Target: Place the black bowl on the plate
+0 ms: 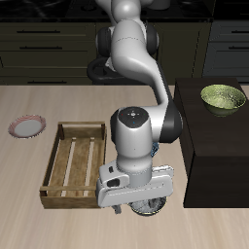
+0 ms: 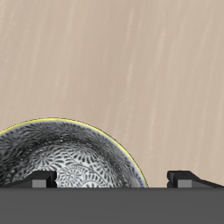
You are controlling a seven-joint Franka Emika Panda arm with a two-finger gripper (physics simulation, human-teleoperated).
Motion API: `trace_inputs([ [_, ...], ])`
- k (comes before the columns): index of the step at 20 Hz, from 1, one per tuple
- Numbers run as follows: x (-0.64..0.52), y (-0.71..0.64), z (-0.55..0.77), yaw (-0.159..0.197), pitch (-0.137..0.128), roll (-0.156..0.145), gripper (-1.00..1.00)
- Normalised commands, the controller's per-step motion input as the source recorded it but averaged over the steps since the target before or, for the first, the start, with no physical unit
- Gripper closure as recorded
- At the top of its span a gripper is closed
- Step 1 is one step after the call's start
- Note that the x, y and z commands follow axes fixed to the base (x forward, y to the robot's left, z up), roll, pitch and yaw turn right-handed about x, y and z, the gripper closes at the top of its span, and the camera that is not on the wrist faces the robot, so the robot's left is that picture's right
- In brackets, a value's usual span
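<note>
The black bowl (image 1: pixel 149 208) stands on the table close to its front edge, mostly hidden under my gripper (image 1: pixel 136 201). The wrist view shows its silvery-grey speckled inside (image 2: pixel 70 166) and its rim. My gripper (image 2: pixel 114 181) is open and low over the bowl. One fingertip (image 2: pixel 39 181) is over the bowl's inside and the other fingertip (image 2: pixel 188 178) is outside the rim, over bare table. The plate (image 1: pixel 27 125), pink-red rimmed with a pale centre, lies far off across the table near its side edge, beyond the wooden tray.
A wooden slatted tray (image 1: pixel 73 163) lies between the bowl and the plate. A dark raised block (image 1: pixel 219 156) stands just beside the bowl, with a yellow-green bowl (image 1: pixel 223 98) on top.
</note>
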Motion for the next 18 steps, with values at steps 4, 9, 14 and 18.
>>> trace_inputs([
  [4,-0.01,0.21,-0.49,-0.019,0.07,0.018,-1.0],
  [9,-0.19,0.23,-0.29,-0.017,0.033,0.058,1.0],
  [14,-0.06,0.09,-0.01,-0.019,-0.048,0.028,1.0],
  [18,-0.19,-0.12,0.2,-0.047,-0.107,-0.011,1.0],
])
